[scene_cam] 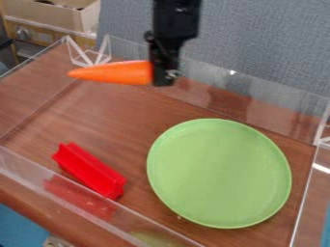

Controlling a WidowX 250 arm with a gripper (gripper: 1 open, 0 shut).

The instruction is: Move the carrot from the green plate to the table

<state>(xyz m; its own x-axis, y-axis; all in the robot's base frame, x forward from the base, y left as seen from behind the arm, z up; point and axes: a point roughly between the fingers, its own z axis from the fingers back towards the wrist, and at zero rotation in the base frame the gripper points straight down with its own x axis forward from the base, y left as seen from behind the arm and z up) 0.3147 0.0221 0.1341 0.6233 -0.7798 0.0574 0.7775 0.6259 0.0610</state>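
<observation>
One carrot (114,72), orange, up in the gripper (164,69) at upper ctr of frame. Hand's grasping it by the thick end, w/ the tapered tip pointing to frame left; carrot lies roughly level, tip a touch lower. It's held up in the air, not on the plate. Can't see the green stub, the dark fingers hide that end.

Arm (176,19) is black, comes down from the top edge, a bit right of ctr, lower part blurred.

Green plate (219,174) sits lower right of frame, flat on the table (96,121), nothing on it. Big, round, lt. green, slightly raised rim. Table's reddish-brown wood grain, shiny.

Red block (89,171) lies lower left, left of the plate & apart from it, set at a slant, its near end toward bottom ctr. Red reflection shows just beside it in the clear wall (77,198) along the near side. Another clear wall (245,87) runs along the back, w/ a white bracket (88,54) at the upper left corner; carrot tip shows right by that bracket in the view, can't tell how near it really is.

Behind: gray speckled panel (264,43) across the upper right, cardboard box (52,13) w/ some white in it, far upper left. Bit of blue (19,230) at bottom left corner.
</observation>
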